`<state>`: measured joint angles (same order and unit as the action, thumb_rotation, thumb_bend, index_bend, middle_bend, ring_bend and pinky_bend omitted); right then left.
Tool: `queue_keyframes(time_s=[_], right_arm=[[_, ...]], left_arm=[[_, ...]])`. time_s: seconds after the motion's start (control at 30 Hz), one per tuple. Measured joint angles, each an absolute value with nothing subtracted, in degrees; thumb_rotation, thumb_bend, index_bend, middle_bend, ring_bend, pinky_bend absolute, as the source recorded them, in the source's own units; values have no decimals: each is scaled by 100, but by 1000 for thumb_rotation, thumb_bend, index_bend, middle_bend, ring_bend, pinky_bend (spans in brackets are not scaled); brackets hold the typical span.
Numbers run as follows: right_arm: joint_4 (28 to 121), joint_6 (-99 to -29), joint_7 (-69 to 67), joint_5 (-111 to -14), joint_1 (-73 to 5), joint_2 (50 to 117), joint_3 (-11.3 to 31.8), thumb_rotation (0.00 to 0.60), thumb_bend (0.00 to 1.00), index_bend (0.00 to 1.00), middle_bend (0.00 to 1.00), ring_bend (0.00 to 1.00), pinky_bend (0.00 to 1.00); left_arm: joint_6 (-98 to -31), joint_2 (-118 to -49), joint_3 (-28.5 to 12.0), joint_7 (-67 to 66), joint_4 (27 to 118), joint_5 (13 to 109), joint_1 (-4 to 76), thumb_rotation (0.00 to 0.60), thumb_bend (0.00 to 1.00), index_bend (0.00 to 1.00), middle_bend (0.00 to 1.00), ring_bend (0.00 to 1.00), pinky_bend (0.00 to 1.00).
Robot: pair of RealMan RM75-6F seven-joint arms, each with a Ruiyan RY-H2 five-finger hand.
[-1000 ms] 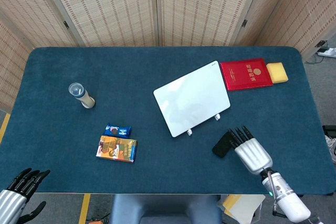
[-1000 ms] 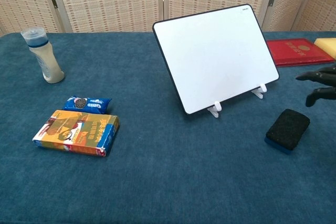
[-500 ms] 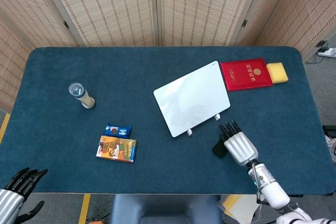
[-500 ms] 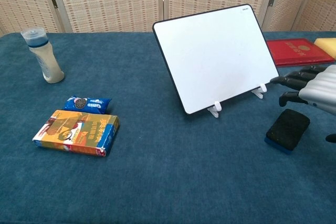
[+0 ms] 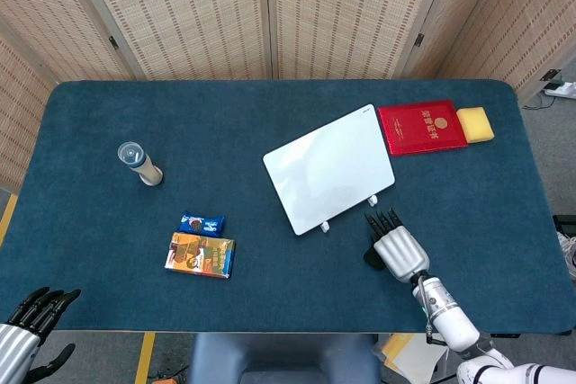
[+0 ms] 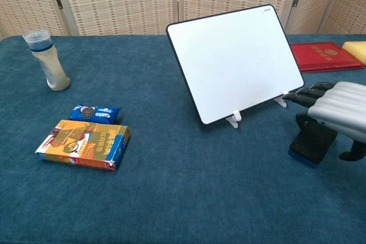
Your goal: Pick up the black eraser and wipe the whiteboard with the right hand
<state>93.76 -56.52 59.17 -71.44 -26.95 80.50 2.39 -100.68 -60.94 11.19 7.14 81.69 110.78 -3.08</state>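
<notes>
The black eraser [image 6: 311, 144], with its blue base, lies flat on the cloth just right of the whiteboard's feet. In the head view only a dark sliver of the eraser [image 5: 370, 258] shows. My right hand [image 6: 337, 110] is spread directly over it, fingers pointing toward the board and the thumb down at the eraser's right side; no grip is visible. From above, the right hand [image 5: 393, 245] covers most of the eraser. The whiteboard [image 6: 234, 61] leans on two white clips, its face blank, as also shown in the head view [image 5: 328, 170]. My left hand [image 5: 36, 310] hangs empty off the table's near left corner.
A red booklet [image 5: 422, 127] and a yellow sponge [image 5: 475, 123] lie behind the board at the far right. A snack box [image 6: 83, 144] and a cookie packet [image 6: 94, 112] sit on the left, with a small bottle [image 6: 48, 61] farther back. The table [image 5: 270, 294] is covered in blue cloth.
My right hand has moved left and forward from beside the eraser to directly over it, now hiding most of it from above. The eraser and left hand stay put.
</notes>
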Motion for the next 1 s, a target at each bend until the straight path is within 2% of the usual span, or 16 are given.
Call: queue_keyframes(time_s=[0.17,0.37,0.53,0.77,1.0], right_arm=[[9258,-5732,6014,-7003,-2771,8206,209,600,184,386,11,20,103],[9097,-5879,6025,-6948,-2841,8366,189,600,185,537,55,48,132],[8971,-6004,5967,-6993,-2872,8463,145,600,184,612,93,68,154],[9214,-6276,5561,-7183,-2834,8257,156,600,184,622,97,70,156],[9594,-6901,5177,-7439,-2778,7994,448,600,184,622,116,80,156]], left_arm=[[-10118,-6079,1121,778,8141,11085,-319,600,346,70,230,185,163],[-10147,-6070,1105,863,8105,11065,-312,600,345,56,230,186,163],[-10192,-6068,1105,891,8076,11077,-324,600,346,44,230,187,163],[-10193,-6087,1111,861,8060,11103,-331,600,345,41,230,188,163],[-10164,-6101,1128,810,8089,11133,-331,600,345,41,230,189,163]])
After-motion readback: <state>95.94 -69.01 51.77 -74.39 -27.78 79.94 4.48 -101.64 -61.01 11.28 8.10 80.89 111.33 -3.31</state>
